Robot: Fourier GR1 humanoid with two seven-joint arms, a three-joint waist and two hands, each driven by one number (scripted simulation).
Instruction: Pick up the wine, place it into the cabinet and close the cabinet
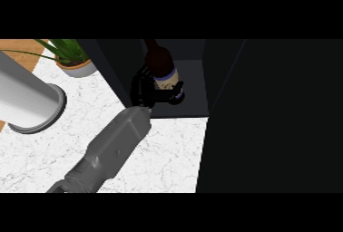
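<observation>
The wine bottle (161, 63) is dark with a pale label and stands upright inside the open dark cabinet (193, 93), on its grey floor near the left wall. My left hand (149, 92) reaches in from the lower left. Its fingers are curled round the bottle's lower part. The grey forearm crosses the white marble counter (167, 154) at a slant. The cabinet's open door (275, 118) fills the right side of the view as a tall dark panel. My right hand does not show.
A large grey-white cylinder (26, 102) stands on the counter at the left. A potted green plant (74, 59) sits at the back left, next to the cabinet's left wall. Wood flooring shows beyond the counter's far left edge.
</observation>
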